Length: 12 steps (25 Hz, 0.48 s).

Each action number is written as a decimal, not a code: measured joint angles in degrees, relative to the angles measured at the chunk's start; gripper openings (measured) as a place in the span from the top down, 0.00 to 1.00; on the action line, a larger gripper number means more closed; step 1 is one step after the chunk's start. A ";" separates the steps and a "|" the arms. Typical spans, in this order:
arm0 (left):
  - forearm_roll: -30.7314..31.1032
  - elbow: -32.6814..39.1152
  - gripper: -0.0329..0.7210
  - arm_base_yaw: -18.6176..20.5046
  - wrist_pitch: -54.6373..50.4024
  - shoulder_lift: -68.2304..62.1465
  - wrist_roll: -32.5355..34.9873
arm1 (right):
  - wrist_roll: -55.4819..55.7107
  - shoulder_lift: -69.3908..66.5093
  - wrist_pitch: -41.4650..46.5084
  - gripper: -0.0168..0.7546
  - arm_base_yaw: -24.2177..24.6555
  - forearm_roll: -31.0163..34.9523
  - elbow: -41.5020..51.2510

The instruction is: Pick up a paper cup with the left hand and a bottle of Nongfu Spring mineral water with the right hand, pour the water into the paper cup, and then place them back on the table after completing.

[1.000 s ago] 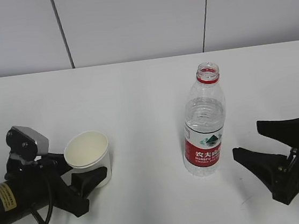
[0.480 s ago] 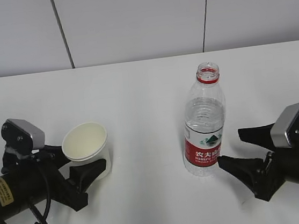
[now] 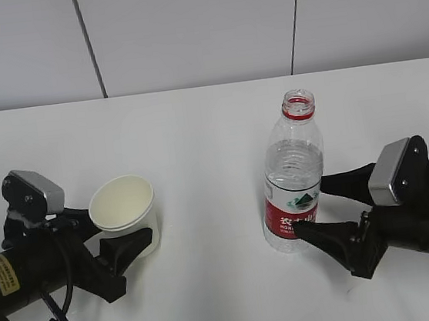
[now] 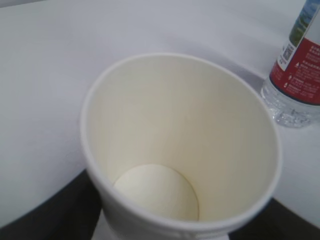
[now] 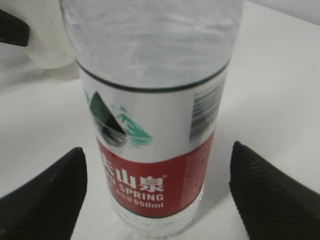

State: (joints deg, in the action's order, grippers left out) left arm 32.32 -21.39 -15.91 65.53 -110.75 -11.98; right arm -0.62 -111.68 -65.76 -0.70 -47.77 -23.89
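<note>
Advancing, my right hand (image 3: 318,206) now straddles the bottle (image 3: 293,175), jaws spread; left hand (image 3: 122,231) pinches the cup (image 4: 180,150), empty inside by wrist view.

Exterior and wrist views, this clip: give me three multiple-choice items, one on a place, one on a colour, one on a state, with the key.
1. Where does the bottle stand?
A. Left of the paper cup
B. Right of the paper cup
C. Inside the paper cup

2. The band around the bottle's lower part is:
A. Red
B. Blue
C. Yellow

3. The right hand is:
A. Shut on the bottle
B. Open, with a finger on either side of the bottle
C. Open, far from it

Key: 1 B, the exterior view shows it; 2 A, red label with white lettering; 3 B, the right wrist view shows gaps beside the bottle.
</note>
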 joint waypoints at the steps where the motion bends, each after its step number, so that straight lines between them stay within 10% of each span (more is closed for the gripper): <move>1: 0.00 0.00 0.36 0.00 0.00 0.00 0.00 | 0.62 0.00 0.00 0.11 0.00 -0.53 -0.42; 12: 0.00 0.00 0.36 0.00 0.00 0.00 0.00 | 2.54 -3.09 0.00 0.11 -0.02 -5.82 -4.76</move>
State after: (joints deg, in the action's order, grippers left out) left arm 32.32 -21.39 -15.91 65.53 -110.75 -11.98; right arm 1.92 -114.77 -65.76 -0.72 -53.59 -28.65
